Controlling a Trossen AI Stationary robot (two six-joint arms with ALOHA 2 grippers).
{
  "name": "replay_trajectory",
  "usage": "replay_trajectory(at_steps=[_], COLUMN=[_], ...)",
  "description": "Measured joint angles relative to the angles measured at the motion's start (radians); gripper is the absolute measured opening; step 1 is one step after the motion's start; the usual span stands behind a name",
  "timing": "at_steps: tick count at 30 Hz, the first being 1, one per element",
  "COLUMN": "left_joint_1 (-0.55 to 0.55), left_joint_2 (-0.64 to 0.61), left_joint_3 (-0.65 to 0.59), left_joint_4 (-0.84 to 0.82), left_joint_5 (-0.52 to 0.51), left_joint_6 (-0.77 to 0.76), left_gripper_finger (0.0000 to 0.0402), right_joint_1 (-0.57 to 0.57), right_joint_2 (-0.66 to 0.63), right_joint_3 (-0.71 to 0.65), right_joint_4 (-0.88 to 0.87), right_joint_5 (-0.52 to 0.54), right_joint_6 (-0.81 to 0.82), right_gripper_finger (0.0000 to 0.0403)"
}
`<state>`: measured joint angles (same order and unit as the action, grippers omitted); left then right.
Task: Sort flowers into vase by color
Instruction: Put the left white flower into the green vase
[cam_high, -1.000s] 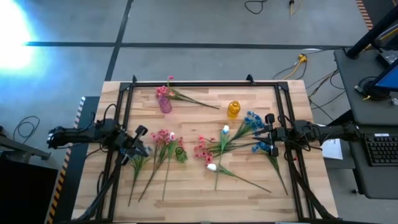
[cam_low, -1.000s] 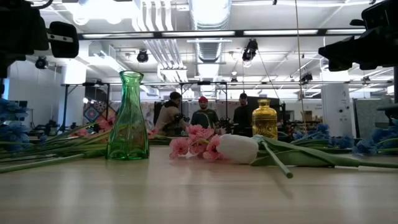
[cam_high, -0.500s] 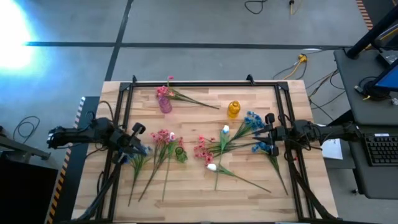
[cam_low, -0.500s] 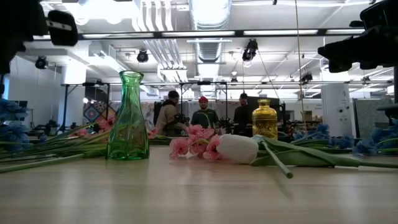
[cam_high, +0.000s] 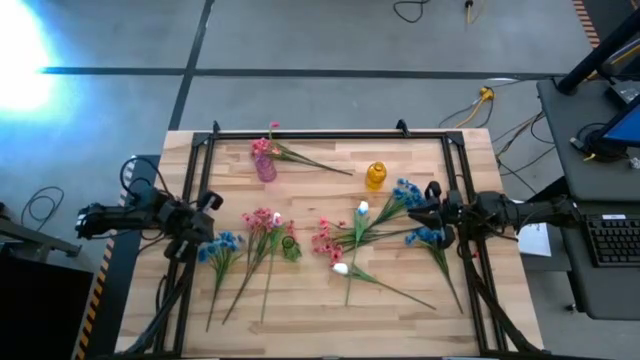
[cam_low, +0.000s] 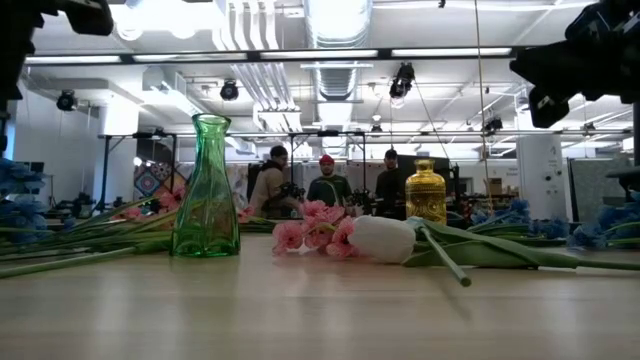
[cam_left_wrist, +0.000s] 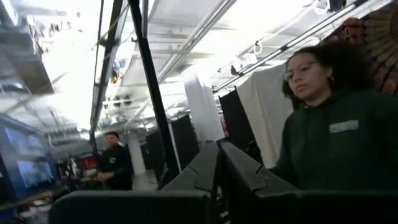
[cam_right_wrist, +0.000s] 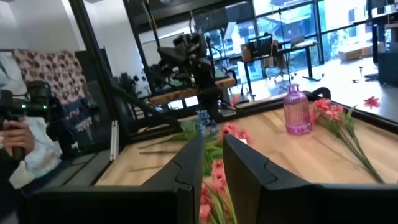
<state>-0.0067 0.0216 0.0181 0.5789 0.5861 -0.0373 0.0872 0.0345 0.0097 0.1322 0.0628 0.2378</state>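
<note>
Flowers lie loose on the wooden table: pink sprigs (cam_high: 265, 218), a blue bunch (cam_high: 222, 243), pink blossoms (cam_high: 325, 238), a white bud (cam_high: 341, 268) and blue bunches (cam_high: 405, 190) (cam_high: 428, 236). One pink sprig (cam_high: 300, 157) lies beside the pink vase (cam_high: 265, 166). A yellow vase (cam_high: 376, 175) and a green vase (cam_high: 290, 247) stand upright. My left gripper (cam_high: 208, 203) is at the table's left edge, shut and tipped upward, holding nothing (cam_left_wrist: 217, 149). My right gripper (cam_high: 414, 212) hangs over the right blue bunches. It is roughly level, its fingers are a little apart, and nothing is between them (cam_right_wrist: 213, 146).
A black metal frame (cam_high: 320, 134) runs along the table's sides. In the low view the green vase (cam_low: 206, 188) stands left of the pink blossoms and white bud (cam_low: 385, 238). People stand beyond the far edge (cam_low: 325, 185). A person in a dark top (cam_left_wrist: 336, 137) shows in the left wrist view.
My left gripper has risen, tipped upward and drawn back toward the table's left edge, uncovering the blue bunch beneath it. My right gripper has stayed in place and rolled about its own axis. The flowers and vases have kept still.
</note>
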Motion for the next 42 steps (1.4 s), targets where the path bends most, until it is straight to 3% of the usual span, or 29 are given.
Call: replay_trajectory(at_steps=[12, 14, 18, 22, 26, 31, 35, 39, 42], left_joint_1=[0.0, -0.001, 0.0, -0.002, -0.009, -0.038, -0.089, -0.193, -0.289], left_joint_2=[-0.001, -0.001, 0.019, 0.097, 0.192, 0.353, 0.5, 0.676, 0.809], left_joint_3=[0.0, 0.0, 0.0, 0.0, 0.039, 0.19, 0.403, 0.649, 0.778], left_joint_4=[0.023, 0.046, 0.033, 0.058, 0.041, -0.279, -0.781, -1.345, -1.521], left_joint_5=[-0.006, -0.086, -0.371, -0.411, -0.544, -0.638, -0.635, -0.563, -0.602], left_joint_6=[0.027, -0.038, -0.28, -0.425, -0.592, -0.761, -0.983, -1.221, -1.333], left_gripper_finger=[0.0, 0.0, 0.0, 0.0, 0.0, 0.0, 0.0, 0.0, 0.0], right_joint_1=[0.0, 0.0, 0.0, 0.0, 0.0, 0.0, 0.0, 0.0, 0.0], right_joint_2=[0.0, 0.0, 0.002, 0.006, 0.029, 0.09, 0.15, 0.208, 0.251], right_joint_3=[0.0, 0.0, 0.0, 0.009, 0.054, 0.109, 0.152, 0.186, 0.203], right_joint_4=[0.027, 0.047, 0.078, 0.087, 0.088, 0.079, 0.026, -0.053, -0.08], right_joint_5=[0.001, 0.026, 0.046, 0.044, 0.043, 0.042, 0.042, 0.042, 0.042], right_joint_6=[0.001, 0.036, 0.091, 0.103, 0.093, 0.092, 0.092, 0.093, 0.094], right_gripper_finger=[0.0052, 0.0052, 0.0052, 0.0052, 0.0052, 0.0052, 0.0052, 0.0052, 0.0052])
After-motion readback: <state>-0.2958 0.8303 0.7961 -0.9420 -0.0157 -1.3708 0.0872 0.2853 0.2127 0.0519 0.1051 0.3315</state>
